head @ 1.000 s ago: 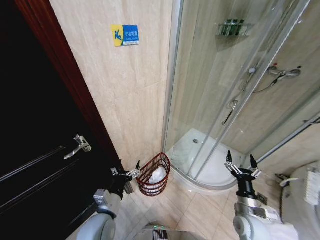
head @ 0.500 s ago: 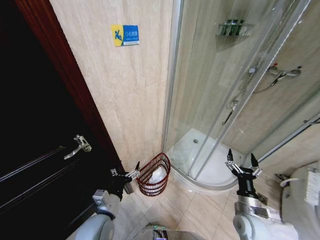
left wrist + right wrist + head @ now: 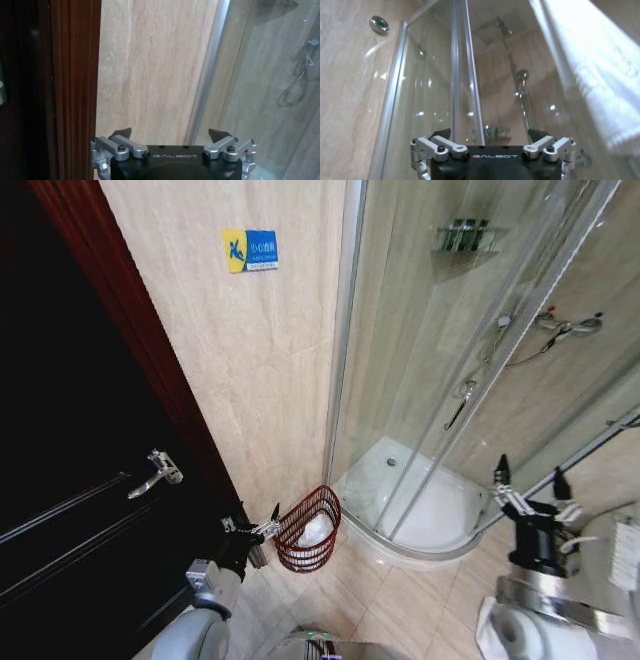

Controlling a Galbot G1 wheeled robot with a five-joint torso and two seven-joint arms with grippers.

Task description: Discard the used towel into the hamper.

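Both grippers empty, jaws spread wide. Left gripper low at about 7 o'clock in the head view, just beside the hamper, tips pointing toward its rim. Right gripper at about 4 o'clock, well apart from the hamper, in front of the shower enclosure. Same spread fingers in the left wrist view, facing tiled wall and door frame; likewise in the right wrist view, facing the shower glass, with a white towel hanging at 2 o'clock.

Inside the hamper, something white, probably a plastic bag or liner, resting against the wire ribs; drop apparently not yet done. Best handling now, by judgement: lift the left arm straight away from the rim without snagging the wire, keep clear of the door handle at 9 o'clock, keep the right arm off the glass.

Hard to make out: whether the white thing lies fully inside or pokes through the ribs; hamper floor hidden by its near wall. Hanging towel cut off at the edge of the right wrist view.
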